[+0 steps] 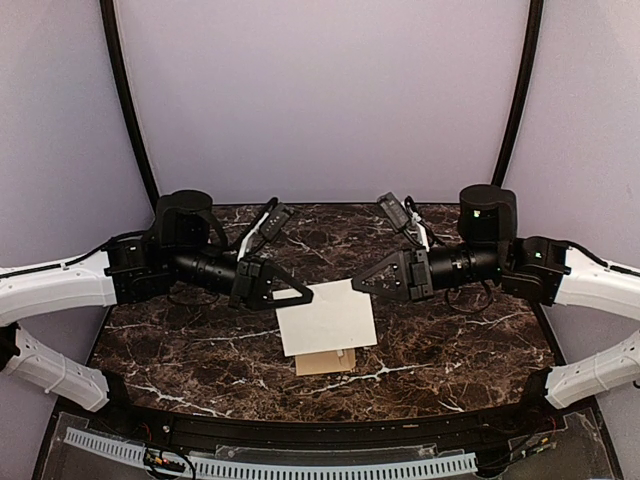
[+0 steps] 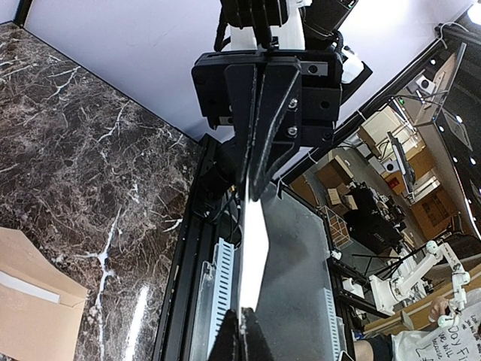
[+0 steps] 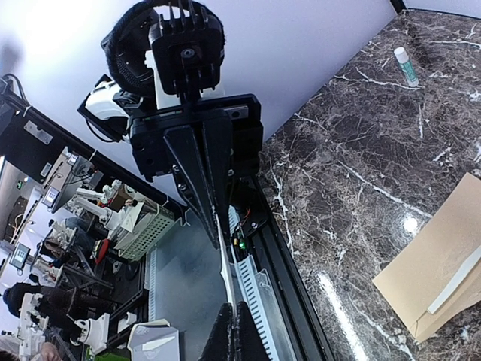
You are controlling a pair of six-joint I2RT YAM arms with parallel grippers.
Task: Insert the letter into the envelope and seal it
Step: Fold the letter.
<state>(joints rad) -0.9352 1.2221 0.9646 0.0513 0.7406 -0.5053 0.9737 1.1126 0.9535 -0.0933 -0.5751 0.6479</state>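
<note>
Evidently gripped the letter from both sides: left pincer clamped shut on its left corner, right pincer clamped on the far right corner, sheet spanning tip to tip, seemingly raised off the tabletop. Had the kraft envelope lying below both pincers, toward the arm bases, partly hidden under the sheet. Called for even tension, no sag, then a level descent, leading edge aimed at the envelope's mouth; risked buckling if one pincer outran the other.
</note>
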